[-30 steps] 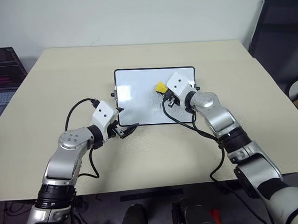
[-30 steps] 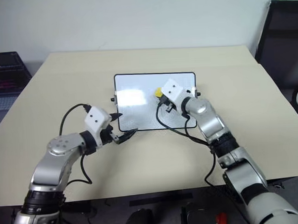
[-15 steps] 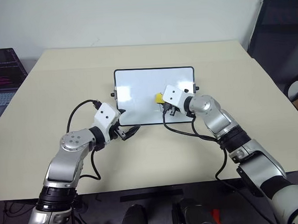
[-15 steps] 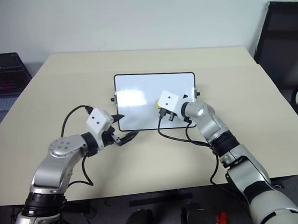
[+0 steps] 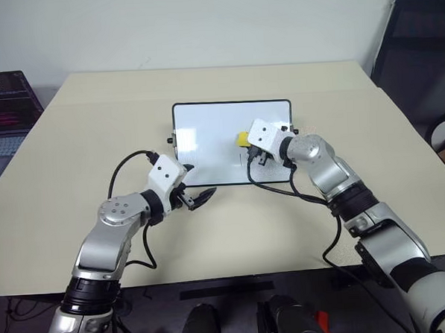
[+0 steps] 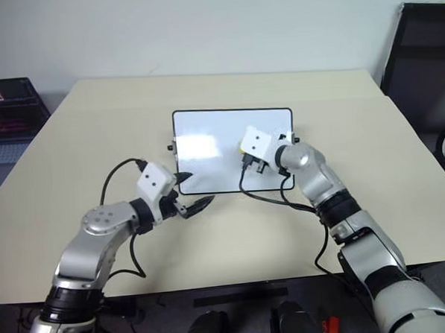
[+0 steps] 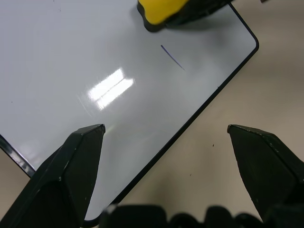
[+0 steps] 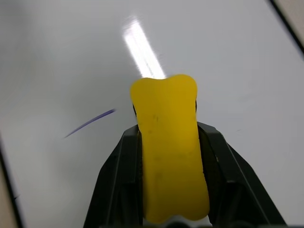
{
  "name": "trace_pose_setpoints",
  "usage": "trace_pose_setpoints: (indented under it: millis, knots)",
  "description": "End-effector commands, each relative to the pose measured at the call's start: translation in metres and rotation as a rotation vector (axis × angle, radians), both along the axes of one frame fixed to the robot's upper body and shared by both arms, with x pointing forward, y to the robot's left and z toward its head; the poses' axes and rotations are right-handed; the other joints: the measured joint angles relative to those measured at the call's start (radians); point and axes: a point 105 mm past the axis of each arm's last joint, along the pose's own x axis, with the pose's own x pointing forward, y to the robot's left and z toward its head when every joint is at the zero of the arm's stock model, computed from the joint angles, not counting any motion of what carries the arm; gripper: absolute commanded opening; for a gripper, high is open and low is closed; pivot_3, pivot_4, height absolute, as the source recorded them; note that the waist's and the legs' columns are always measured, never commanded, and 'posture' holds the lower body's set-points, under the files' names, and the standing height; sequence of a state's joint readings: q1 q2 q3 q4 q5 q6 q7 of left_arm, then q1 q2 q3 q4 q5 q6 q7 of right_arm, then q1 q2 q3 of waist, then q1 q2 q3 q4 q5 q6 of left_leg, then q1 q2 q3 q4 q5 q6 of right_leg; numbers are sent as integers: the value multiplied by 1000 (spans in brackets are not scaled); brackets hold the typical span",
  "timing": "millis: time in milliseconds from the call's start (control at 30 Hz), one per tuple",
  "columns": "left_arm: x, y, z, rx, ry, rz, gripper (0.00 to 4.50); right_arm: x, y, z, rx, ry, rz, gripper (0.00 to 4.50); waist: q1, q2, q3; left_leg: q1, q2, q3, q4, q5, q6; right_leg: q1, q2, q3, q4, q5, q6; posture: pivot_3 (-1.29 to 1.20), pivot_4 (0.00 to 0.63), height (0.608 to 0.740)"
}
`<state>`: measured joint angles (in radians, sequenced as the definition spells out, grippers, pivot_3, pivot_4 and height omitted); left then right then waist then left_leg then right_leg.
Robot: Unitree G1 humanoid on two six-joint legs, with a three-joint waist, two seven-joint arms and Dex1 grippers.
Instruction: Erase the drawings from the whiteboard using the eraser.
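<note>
Clamping the eraser (image 8: 170,152) between its fingers, the right pincer (image 8: 167,142) hovers beside a stroke (image 8: 89,123) on the whiteboard (image 5: 206,137)

A beige table (image 5: 233,233) stands against a plain white wall (image 5: 200,26); laptop (image 5: 3,111) just off its left edge, black chair (image 5: 418,59) right.

whiteboard (image 5: 214,141) flat on table (image 5: 80,159), centre, toward far side. right gripper (image 5: 245,144) over board's right part, eraser (image 8: 170,152) between its fingers, against board surface. one short stroke (image 8: 89,123) on board just beside eraser. left gripper (image 5: 202,198) above table just before board's near left corner. laptop (image 5: 3,111) off table's left edge. chair (image 5: 418,52) beyond table's right far corner.
</note>
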<state>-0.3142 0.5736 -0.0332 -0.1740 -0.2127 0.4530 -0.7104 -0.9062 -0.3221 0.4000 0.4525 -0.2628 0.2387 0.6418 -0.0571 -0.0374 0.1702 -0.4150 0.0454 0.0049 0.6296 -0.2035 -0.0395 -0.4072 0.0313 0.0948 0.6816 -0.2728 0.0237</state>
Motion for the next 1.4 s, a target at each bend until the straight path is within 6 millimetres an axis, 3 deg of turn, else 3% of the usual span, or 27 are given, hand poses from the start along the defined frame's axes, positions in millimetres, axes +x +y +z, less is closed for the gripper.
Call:
trace_pose_setpoints:
  millis: [33, 200, 400, 533, 600, 767, 967, 1200, 1400]
  knots:
    - [-2, -2, 12, -3, -50, -15, 4500, 0, -12, -16, -45, 56, -44, 1178, 0, 0, 0, 0, 0, 0, 0, 0, 0, 0, 0, 0, 0, 0, 0, 0, 150, 740]
    - [-3, -2, 10, -4, -46, -16, 4500, 12, -6, 16, 72, -62, -90, 1177, -2, 0, 0, 1, 0, 0, 0, 0, 0, 0, 0, 0, 0, 0, 0, 0, 150, 740]
    - [-3, -2, 9, -9, -45, -14, 4500, 16, -5, 41, 295, -68, -145, 1175, -2, 0, 0, 0, 0, 0, 0, 0, 0, 0, 1, 0, 0, 0, 0, 0, 150, 740]
    - [-3, -1, 12, -30, -53, 1, 4500, 7, -7, 53, 416, -44, -138, 1175, 0, 0, 0, -2, 0, 0, -1, 0, 0, -2, 0, 0, -1, 1, -1, 0, 150, 740]
    - [0, 6, 14, -66, -56, 37, 4500, -8, -11, 57, 478, -27, -123, 1175, 1, 0, 0, -3, 0, 0, -2, 0, 0, -2, 0, 0, -1, 1, -1, 0, 150, 740]
    - [-3, 23, 21, -170, -68, 121, 4500, -52, -38, 46, 572, 59, -170, 1175, 6, 0, 0, -6, 1, -3, -2, -1, -1, -4, -1, 0, -2, 0, -1, 0, 150, 740]
    - [-6, 28, 22, -193, -78, 131, 4500, -92, -58, 12, 670, 191, -261, 1175, 4, 0, 0, -4, 0, -2, -2, -1, -1, -2, -1, 0, -1, -2, 2, 0, 150, 740]
    - [-4, 26, 29, -196, -95, 111, 4500, -108, -64, -6, 784, 252, -331, 1175, -1, 0, 0, -2, 0, 0, -1, -1, -1, -2, 0, 0, -1, -3, 4, 0, 150, 740]
    - [-6, 26, 30, -199, -92, 84, 4500, -117, -54, -5, 766, 244, -234, 1175, 0, 0, 0, -2, 0, 0, -1, -1, -1, -2, 0, 0, -2, -3, 4, 0, 150, 740]
